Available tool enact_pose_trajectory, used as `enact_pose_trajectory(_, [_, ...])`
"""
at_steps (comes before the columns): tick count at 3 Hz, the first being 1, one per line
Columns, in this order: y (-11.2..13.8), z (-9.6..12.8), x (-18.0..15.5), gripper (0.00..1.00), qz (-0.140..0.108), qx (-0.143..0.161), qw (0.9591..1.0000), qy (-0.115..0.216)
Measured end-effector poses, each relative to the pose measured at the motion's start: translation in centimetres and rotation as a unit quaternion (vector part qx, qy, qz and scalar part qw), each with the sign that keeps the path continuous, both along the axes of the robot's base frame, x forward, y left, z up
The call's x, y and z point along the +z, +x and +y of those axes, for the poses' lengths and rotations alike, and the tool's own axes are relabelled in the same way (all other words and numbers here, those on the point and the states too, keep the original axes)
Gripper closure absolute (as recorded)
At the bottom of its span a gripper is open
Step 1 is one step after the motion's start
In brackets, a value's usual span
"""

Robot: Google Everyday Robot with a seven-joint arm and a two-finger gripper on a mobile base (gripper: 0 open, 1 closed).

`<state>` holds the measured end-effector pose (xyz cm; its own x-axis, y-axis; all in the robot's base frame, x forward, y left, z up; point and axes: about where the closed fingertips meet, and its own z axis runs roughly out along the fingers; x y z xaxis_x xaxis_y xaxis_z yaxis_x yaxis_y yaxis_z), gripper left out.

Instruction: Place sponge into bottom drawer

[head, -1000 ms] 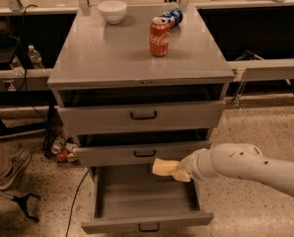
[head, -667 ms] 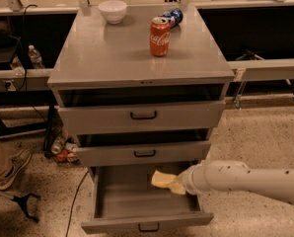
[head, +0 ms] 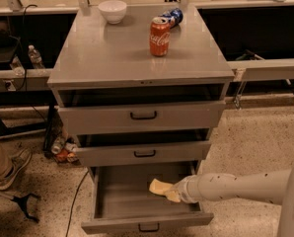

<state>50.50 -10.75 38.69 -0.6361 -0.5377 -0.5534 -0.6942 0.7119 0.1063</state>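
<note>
Over the right half of the bottom drawer (head: pixel 118 201), which stands pulled well out with its grey floor bare, the gripper (head: pixel 173 194) reaches in from the drawer's right side, its arm crossing above the right wall. Its fingers are clamped on the sponge (head: pixel 158 186) at the end nearer that wall. The pale block therefore sticks out leftward from the tool toward the drawer's middle, its long axis running roughly across the drawer's width and tipped a little toward the back. Whether the sponge touches the drawer floor or hangs just above it cannot be told. It appears to lie wholly inside the drawer's walls, forward of the middle drawer (head: pixel 144 153) just above, so letting go here would likely land it inside.
</note>
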Motion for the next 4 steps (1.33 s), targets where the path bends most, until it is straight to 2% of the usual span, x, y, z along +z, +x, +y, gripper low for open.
enact_pose_trajectory(1, [0.8,1.9,-1.5,1.0,0.001,0.021,0.9997,0.015])
enact_pose_trajectory(2, [2.6,4.9,-5.1,1.0,0.007,0.056,0.9974,0.045])
enact_pose_trajectory(3, [4.7,7.3,-8.8,1.0,0.014,0.08,0.9928,0.088])
enact_pose_trajectory(4, [5.9,8.4,-11.0,1.0,0.017,0.083,0.9909,0.105])
